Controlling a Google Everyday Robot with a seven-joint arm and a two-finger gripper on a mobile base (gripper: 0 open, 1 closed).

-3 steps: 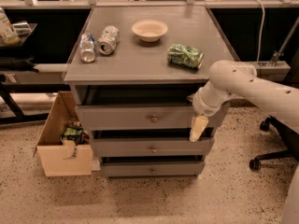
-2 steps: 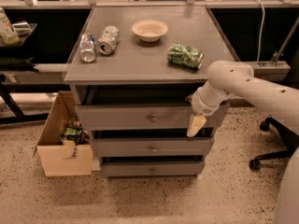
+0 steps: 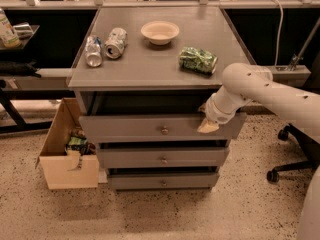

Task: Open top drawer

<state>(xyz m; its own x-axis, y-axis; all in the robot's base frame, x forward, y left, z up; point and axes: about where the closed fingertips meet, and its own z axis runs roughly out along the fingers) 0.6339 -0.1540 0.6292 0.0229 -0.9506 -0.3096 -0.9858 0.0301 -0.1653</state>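
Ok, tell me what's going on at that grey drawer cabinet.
A robot's white arm reaches in from the right. Its claw is set against the right end of the top drawer front, well away from the centre knob. That drawer stands partly pulled out, with a dark gap showing under the cabinet top. A can, a second can, a bowl and a green packet lie on top, and none is being handled.

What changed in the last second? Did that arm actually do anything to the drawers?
The end effector closed partway at the right end of the top drawer front. The drawer looks a little further out than before. The cans, bowl, green bag and box stayed put.
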